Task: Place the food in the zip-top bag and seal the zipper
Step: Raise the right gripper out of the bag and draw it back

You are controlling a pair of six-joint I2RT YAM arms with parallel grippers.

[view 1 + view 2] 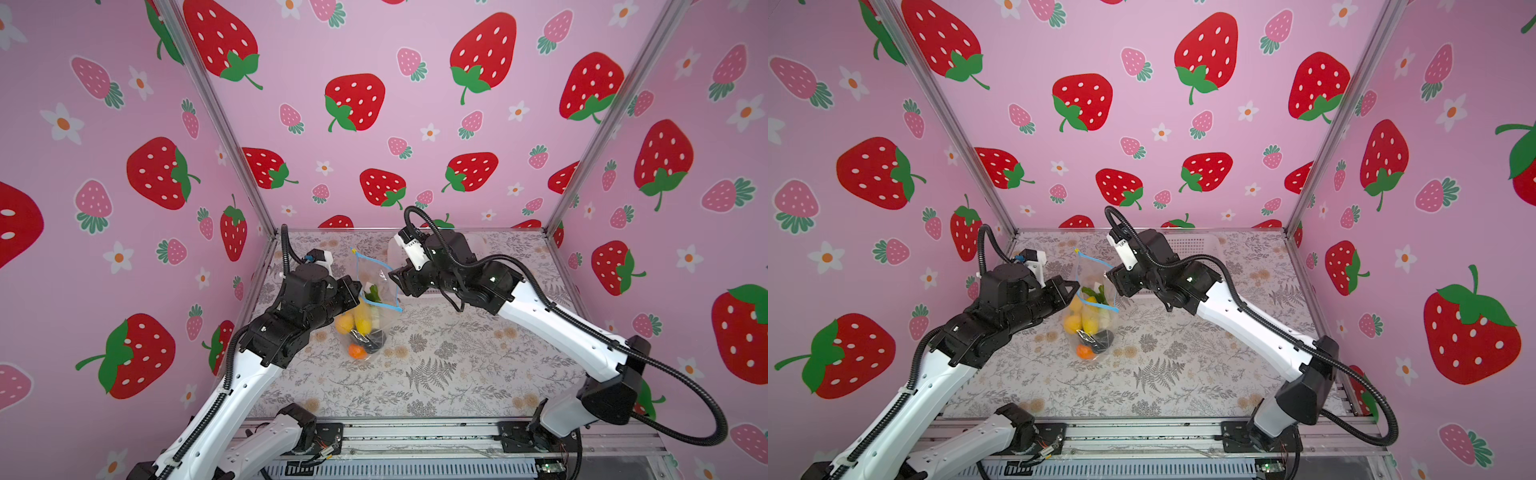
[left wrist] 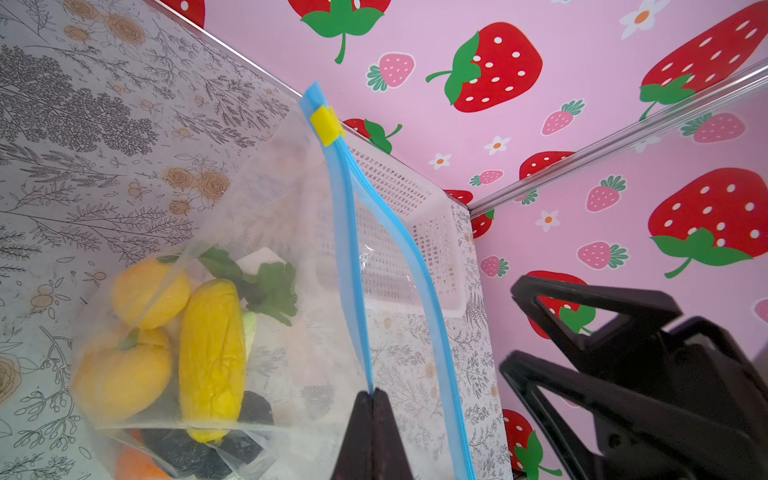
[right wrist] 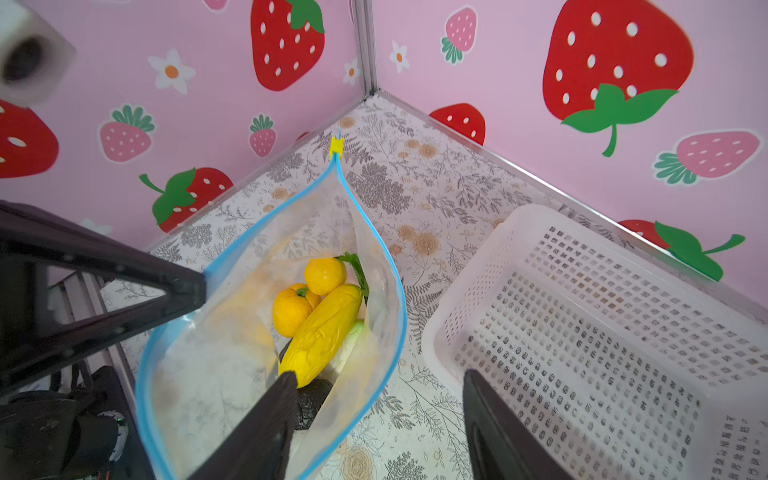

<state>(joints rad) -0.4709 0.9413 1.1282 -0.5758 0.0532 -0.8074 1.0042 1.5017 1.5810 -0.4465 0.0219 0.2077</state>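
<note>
Bag [image 3: 208, 374] holds three yellow pieces [image 3: 322, 328], one orange piece [image 1: 356, 351].

My work table [image 1: 436, 374], spread with a pale sheet printed in grey ferns and tan flowers, carries a white perforated plastic basket [image 1: 1196, 244] along its far edge. A clear, crinkly plastic bag [image 1: 374, 274] stands mid-table; contact underneath is unclear.

- Both top views look down from high above the near edge of the surface [image 1: 457, 374] toward its far edge. They are nearly identical and take in both arms.
- The left wrist view sits close behind the left gripper [image 2: 371, 392], facing the far right corner.
- The right wrist view looks steeply down past the right gripper [image 3: 378, 374], facing the far left corner.
- Both wrist views share the zip-top bag [image 2: 291, 232] and the white basket [image 2: 436, 249].
</note>
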